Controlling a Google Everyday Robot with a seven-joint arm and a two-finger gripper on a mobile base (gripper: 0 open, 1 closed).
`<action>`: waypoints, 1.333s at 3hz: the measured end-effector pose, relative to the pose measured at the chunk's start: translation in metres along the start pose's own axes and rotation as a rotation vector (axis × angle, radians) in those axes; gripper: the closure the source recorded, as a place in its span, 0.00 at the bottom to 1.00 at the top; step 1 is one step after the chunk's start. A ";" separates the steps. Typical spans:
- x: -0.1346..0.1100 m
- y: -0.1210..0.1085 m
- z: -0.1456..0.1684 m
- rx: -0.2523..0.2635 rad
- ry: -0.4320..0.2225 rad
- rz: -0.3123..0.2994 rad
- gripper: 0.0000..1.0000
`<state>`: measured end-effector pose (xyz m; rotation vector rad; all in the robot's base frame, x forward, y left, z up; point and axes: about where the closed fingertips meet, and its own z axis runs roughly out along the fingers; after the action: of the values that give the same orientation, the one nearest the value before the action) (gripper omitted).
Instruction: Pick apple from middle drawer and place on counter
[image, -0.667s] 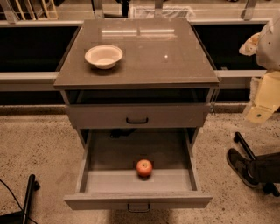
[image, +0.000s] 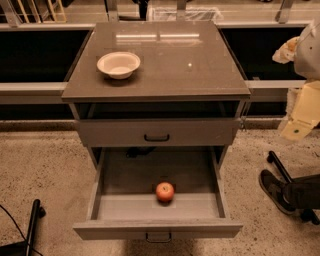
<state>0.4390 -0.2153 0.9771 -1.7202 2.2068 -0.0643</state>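
Note:
The apple (image: 165, 191), small and red-orange, lies on the grey floor of the open middle drawer (image: 125, 207), near its front panel and slightly right of centre. The drawer is pulled far out below a shut drawer front (image: 157, 132) with a black loop handle. The counter (image: 170, 65) is the glossy grey-brown top of the cabinet. My gripper (image: 298, 126), a cream-coloured part of my arm, hangs at the right edge of the view, beside the cabinet and higher than the counter, well away from the apple.
A cream-white shallow bowl (image: 118, 64) stands on the counter's left part. A dark shoe and chair base (image: 285, 190) are on the speckled floor at the right. A black pole (image: 31, 225) and a cable lie at the lower left.

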 end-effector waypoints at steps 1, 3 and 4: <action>0.008 0.009 0.051 -0.078 -0.125 0.019 0.00; -0.012 0.096 0.194 -0.260 -0.548 0.251 0.00; -0.014 0.122 0.223 -0.293 -0.651 0.375 0.00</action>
<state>0.3929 -0.1309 0.7413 -1.1742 2.0342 0.8216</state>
